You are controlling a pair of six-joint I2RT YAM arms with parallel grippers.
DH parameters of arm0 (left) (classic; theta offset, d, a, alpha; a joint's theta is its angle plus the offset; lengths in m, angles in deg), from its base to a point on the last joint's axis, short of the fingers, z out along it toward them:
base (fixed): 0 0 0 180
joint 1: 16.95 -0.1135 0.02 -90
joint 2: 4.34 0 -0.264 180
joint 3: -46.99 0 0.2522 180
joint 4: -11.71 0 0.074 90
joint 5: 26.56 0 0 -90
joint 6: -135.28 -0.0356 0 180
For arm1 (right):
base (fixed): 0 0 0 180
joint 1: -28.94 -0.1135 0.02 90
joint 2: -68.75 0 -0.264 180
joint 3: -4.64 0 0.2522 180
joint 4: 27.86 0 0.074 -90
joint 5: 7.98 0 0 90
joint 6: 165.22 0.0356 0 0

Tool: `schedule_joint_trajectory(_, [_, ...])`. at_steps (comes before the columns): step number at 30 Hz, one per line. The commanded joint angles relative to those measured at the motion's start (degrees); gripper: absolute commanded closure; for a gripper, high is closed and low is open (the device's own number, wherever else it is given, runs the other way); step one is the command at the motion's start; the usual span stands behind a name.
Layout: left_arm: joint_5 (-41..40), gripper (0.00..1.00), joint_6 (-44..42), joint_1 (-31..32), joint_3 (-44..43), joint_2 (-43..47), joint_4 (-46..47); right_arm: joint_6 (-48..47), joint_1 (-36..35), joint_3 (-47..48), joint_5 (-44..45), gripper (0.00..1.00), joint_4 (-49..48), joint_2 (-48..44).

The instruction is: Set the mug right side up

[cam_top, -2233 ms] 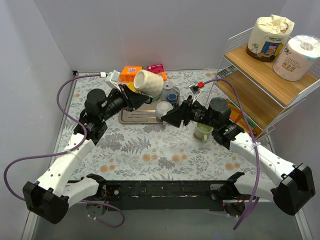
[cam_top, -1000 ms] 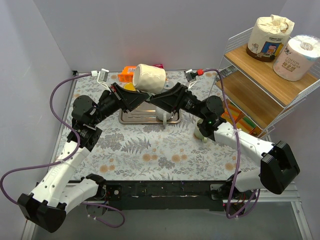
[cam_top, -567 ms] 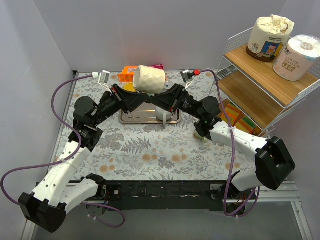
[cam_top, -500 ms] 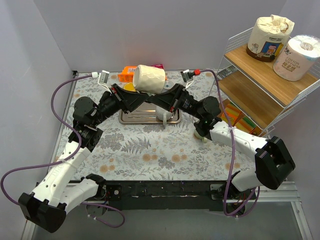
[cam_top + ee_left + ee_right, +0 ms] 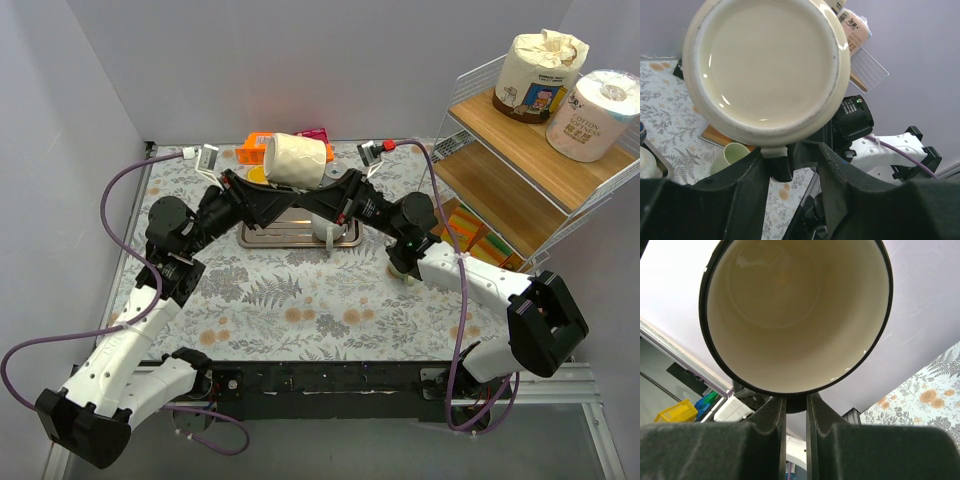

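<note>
Gripping the sideways cream ceramic mug (image 5: 298, 160), right fingers (image 5: 765, 425) pinched its rim (image 5: 840, 374), left fingers (image 5: 740, 195) were opening beside it; one probably needed releasing before any roll.

I see a table (image 5: 300, 290) with a grey floral cover filling the middle of the top view. A metal tray (image 5: 268, 238) lies on it just above centre. An orange box (image 5: 254, 150) and a pink packet (image 5: 318, 134) sit near the table's top edge. A pale green cup (image 5: 730, 156) stands right of centre, partly hidden. A wire rack (image 5: 500, 150) stands at the right edge.
</note>
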Motion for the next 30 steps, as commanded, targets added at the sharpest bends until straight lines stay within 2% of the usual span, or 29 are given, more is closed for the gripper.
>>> schedule_joint_trajectory(1, [-3.93, 0.57, -2.57, 0.42, 1.00, 2.87, -3.35, -1.27, -0.30, 1.57, 3.02, 0.99, -2.84, -1.51])
schedule_joint_trajectory(3, [-4.37, 0.54, -3.01, 0.34, 1.61, 3.75, -4.14, -1.54, -0.30, 1.31, 3.28, 0.99, -2.75, -1.60])
schedule_joint_trajectory(4, [-4.64, 0.49, -3.10, 0.42, 2.05, 3.75, -4.49, -1.63, -0.30, 1.22, 3.37, 0.99, -2.66, -1.51])
schedule_joint_trajectory(7, [-6.39, 0.46, -4.32, 0.34, 1.71, 4.36, -7.39, -2.33, -0.30, 0.69, 4.24, 0.99, -1.61, -2.12])
schedule_joint_trajectory(8, [-7.62, 0.41, -4.68, 0.42, 1.62, 4.45, -9.31, -2.59, -0.30, 0.61, 4.34, 0.99, -1.26, -2.21])
schedule_joint_trajectory(12, [-11.39, 0.35, -6.79, 0.34, 1.09, 5.60, -14.50, -5.31, -0.22, 1.39, 4.16, 0.99, 2.60, -3.18])
schedule_joint_trajectory(18, [-21.06, 0.23, -10.74, 0.42, -2.33, 7.27, -24.96, -19.98, -0.13, 2.89, 7.84, 0.99, 25.26, -9.41])
schedule_joint_trajectory(19, [-24.64, 0.22, -11.09, 0.34, -2.77, 7.44, -26.19, -22.08, -0.13, 2.89, 8.81, 0.99, 31.64, -11.60])
schedule_joint_trajectory(23, [-32.75, 0.17, -12.85, 0.34, -3.92, 8.58, -31.55, -30.69, -0.13, 1.83, 13.99, 0.99, 44.51, -16.71])
schedule_joint_trajectory(24, [-33.90, 0.16, -13.47, 0.34, -4.18, 8.85, -32.09, -31.50, -0.22, 2.01, 15.14, 0.99, 50.89, -17.50])
schedule_joint_trajectory(30, [-38.30, 0.12, -14.35, 0.42, -4.36, 8.15, -33.76, -35.46, -0.13, 1.93, 18.22, 0.99, 70.51, -22.42])
